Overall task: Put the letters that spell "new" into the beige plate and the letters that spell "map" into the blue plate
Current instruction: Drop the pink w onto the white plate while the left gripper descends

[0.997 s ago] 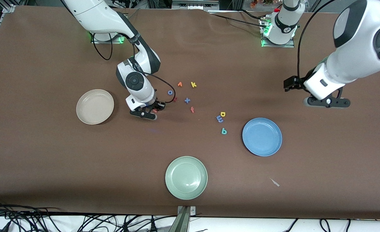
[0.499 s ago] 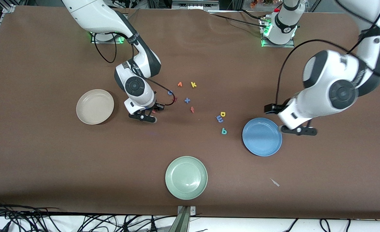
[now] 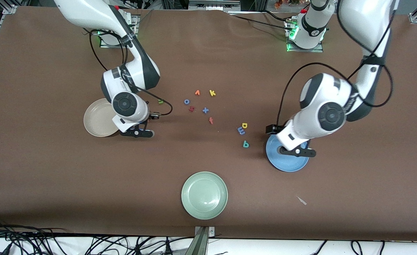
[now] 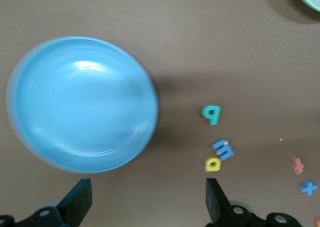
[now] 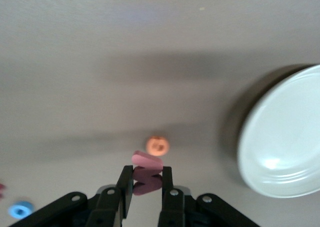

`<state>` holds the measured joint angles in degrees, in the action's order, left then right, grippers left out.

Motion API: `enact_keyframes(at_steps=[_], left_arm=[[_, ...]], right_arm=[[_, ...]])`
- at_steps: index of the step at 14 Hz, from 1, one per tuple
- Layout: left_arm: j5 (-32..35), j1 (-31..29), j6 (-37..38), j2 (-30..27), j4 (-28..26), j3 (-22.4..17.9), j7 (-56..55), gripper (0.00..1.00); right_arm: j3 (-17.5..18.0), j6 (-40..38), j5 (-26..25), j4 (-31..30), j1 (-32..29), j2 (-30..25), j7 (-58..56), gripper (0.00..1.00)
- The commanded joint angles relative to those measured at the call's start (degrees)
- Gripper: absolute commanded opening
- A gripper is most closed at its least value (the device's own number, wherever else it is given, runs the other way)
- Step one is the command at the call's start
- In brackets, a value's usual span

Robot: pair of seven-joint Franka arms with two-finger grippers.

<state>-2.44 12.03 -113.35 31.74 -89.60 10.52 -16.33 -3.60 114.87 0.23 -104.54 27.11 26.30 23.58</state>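
My right gripper is shut on the salmon-red "w", just off the rim of the beige plate. The orange "e" lies on the table below it, hidden by the arm in the front view. The green "n" lies close by. My left gripper hangs open and empty over the blue plate. Beside that plate lie the yellow "a", blue "m" and teal "p".
Mid-table lie an orange "v", yellow "k", blue "o", blue "x", a dark red letter and a red "f". A pale green plate sits nearest the front camera.
My right gripper has carried the "w" from the loose letters toward the beige plate, uncovering the green "n". My left arm has swung in from its end of the table to over the blue plate.
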Motion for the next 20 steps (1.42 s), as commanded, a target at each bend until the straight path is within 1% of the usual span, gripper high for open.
enact_keyframes(at_steps=[1, 3, 5, 6, 8, 9, 10, 11, 12, 15, 17, 18, 20], left_arm=[[1.0, 4.0, -5.2, 5.7, 2.7, -0.2, -4.1, 1.0], [1.2, 5.6, -9.6, 8.1, 2.7, -0.2, -4.1, 1.0], [1.2, 6.2, -12.5, 9.6, 2.7, -0.2, -4.1, 1.0], [1.1, 6.2, -13.9, 10.4, 2.7, -0.2, -3.7, 1.0], [1.8, 6.7, -19.7, 11.9, 2.7, -0.4, -3.3, 1.0], [4.3, 7.6, -21.9, 12.5, 2.6, -0.4, -3.4, 1.0], [7.6, 7.7, -22.7, 13.7, 2.6, -0.4, -3.8, 0.99], [9.5, 7.8, -22.8, 14.7, 2.6, -0.4, -4.0, 0.98], [9.8, 7.8, -22.8, 14.8, 2.6, -0.4, -3.9, 0.98], [10.2, 7.7, -23.1, 15.4, 2.6, -0.4, -3.4, 0.98], [10.4, 7.7, -23.1, 15.5, 2.6, -0.4, -3.7, 0.95], [10.4, 7.7, -23.1, 15.5, 2.6, -0.4, -3.4, 0.9], [10.3, 7.8, -23.0, 15.4, 2.5, -0.3, -3.5, 0.78]], right_arm=[[-4.6, 0.4, -0.1, -8.0, 0.0, -6.8, -9.7, 0.12], [-8.1, 2.6, -0.1, -12.2, 0.0, -9.1, -15.5, 0.13], [-11.0, 6.1, -0.1, -15.9, 0.0, -10.2, -20.8, 0.13], [-12.2, 8.1, -0.1, -17.4, 0.0, -10.5, -23.4, 0.13], [-14.5, 12.5, -0.1, -20.2, 0.0, -10.4, -27.4, 0.14], [-15.2, 14.7, -0.1, -21.4, 0.0, -10.1, -28.8, 0.15], [-15.4, 15.4, -0.1, -21.8, 0.0, -9.9, -29.2, 0.18], [-15.4, 15.0, 0.1, -21.5, 0.0, -9.6, -29.2, 0.47], [-15.4, 14.6, 0.6, -21.0, -0.1, -9.5, -28.5, 0.99], [-15.1, 11.8, 0.8, -18.7, 0.0, -9.5, -28.2, 1.0], [-14.9, 8.0, 1.7, -17.5, 0.1, -9.8, -28.2, 1.0], [-14.9, 5.7, 3.2, -16.4, 0.2, -9.9, -28.2, 1.0], [-14.8, 1.6, 4.5, -14.0, 0.4, -9.8, -28.1, 1.0]])
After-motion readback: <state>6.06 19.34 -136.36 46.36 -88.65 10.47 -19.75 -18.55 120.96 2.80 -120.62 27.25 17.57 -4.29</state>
